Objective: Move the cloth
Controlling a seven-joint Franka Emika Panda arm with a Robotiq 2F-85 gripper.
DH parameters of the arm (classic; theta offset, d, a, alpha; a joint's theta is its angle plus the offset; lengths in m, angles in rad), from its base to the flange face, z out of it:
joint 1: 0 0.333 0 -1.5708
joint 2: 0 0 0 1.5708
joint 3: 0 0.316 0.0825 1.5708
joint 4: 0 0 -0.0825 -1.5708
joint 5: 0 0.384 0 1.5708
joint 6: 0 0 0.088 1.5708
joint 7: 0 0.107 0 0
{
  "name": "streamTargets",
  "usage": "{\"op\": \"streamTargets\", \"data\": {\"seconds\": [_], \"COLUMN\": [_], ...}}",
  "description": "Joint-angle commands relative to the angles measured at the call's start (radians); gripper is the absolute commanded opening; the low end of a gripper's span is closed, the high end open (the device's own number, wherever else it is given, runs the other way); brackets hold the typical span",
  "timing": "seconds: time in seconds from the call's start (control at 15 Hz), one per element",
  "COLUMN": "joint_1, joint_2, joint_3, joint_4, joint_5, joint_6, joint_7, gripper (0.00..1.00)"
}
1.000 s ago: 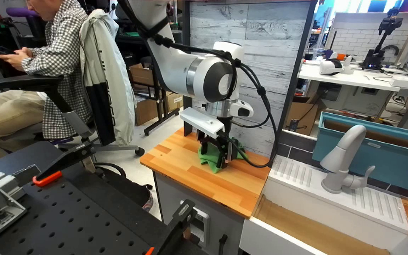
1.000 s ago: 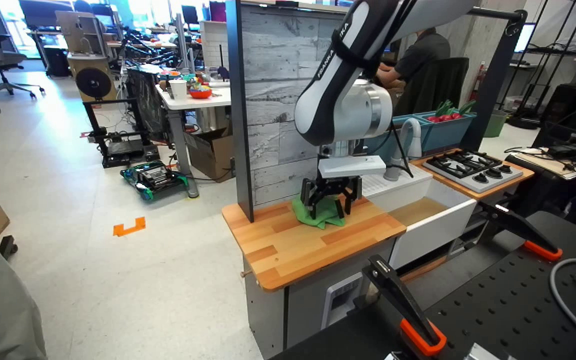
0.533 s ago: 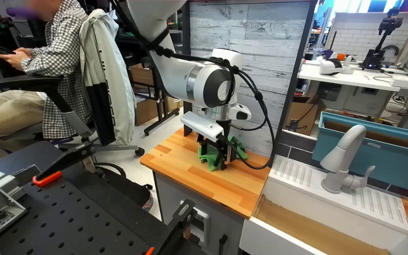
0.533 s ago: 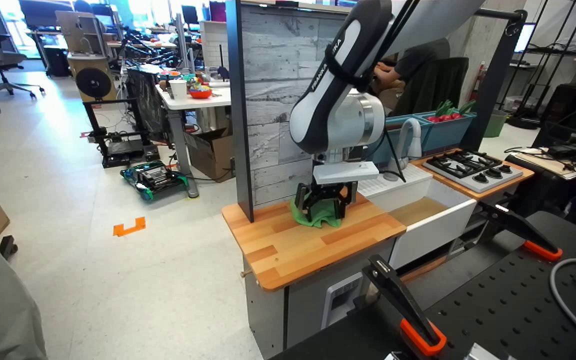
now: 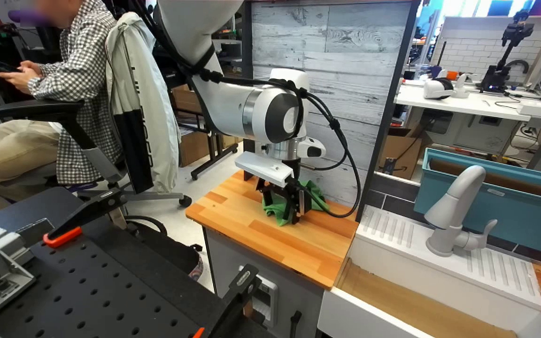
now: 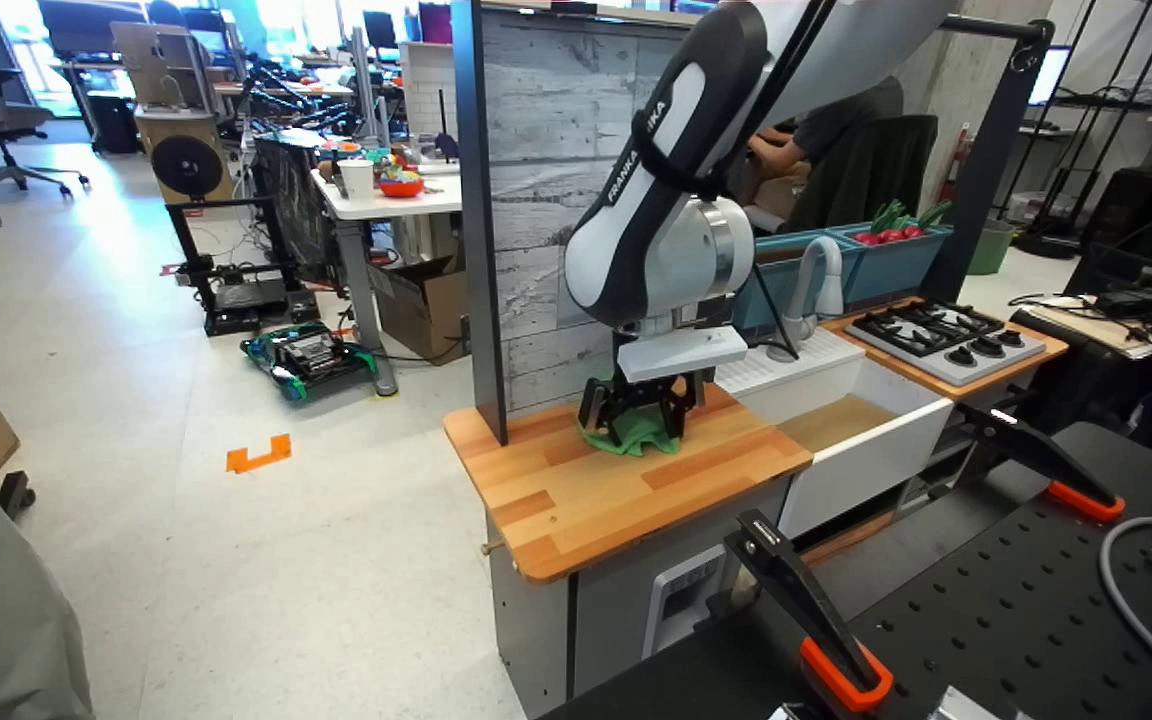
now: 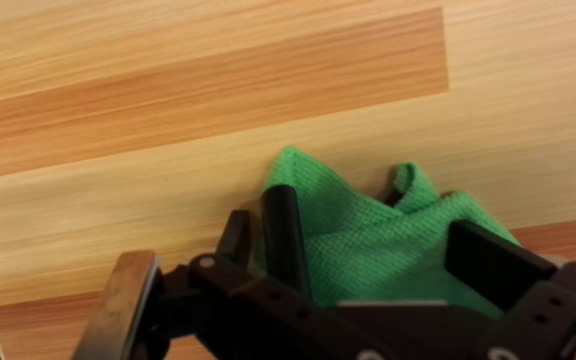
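Note:
The green cloth [image 7: 383, 245] lies crumpled on the wooden counter [image 7: 193, 110]. It also shows in both exterior views [image 5: 277, 207] [image 6: 644, 432], under and around my fingers. My gripper [image 7: 365, 210] points down over the cloth, fingers wide apart. In the wrist view the right finger pad is over the cloth, and a dark rounded bar at the left finger is against its left edge. Cloth lies between the fingers, not pinched. In the exterior views the gripper [image 5: 285, 213] [image 6: 645, 437] is low, with fingertips near the counter. Part of the cloth is hidden behind the gripper.
A grey wood-look panel [image 6: 556, 250] stands upright behind the counter. A white sink [image 5: 392, 300] with a grey faucet [image 5: 456, 211] adjoins the counter. A teal planter box [image 5: 496, 202] is behind the sink. A stove top [image 6: 946, 340] lies past the sink.
My gripper has moved slightly down and to the left in both exterior views, with fingers still apart. The cloth's front edge has shifted a little but it stays in about the same place.

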Motion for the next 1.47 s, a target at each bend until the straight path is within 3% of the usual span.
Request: {"op": "streamTargets", "data": {"seconds": [0.0, 0.87, 1.4], "joint_1": [0.052, 0.171, 0.204], "joint_2": [0.041, 0.044, 0.008], "joint_3": [-0.016, -0.027, -0.026], "joint_4": [0.033, 0.002, -0.069], "joint_5": [-0.039, -0.15, -0.21], "joint_6": [-0.002, 0.008, 0.033], "joint_7": [0.016, 0.008, 0.003], "gripper": [1.0, 1.0, 1.0]}}
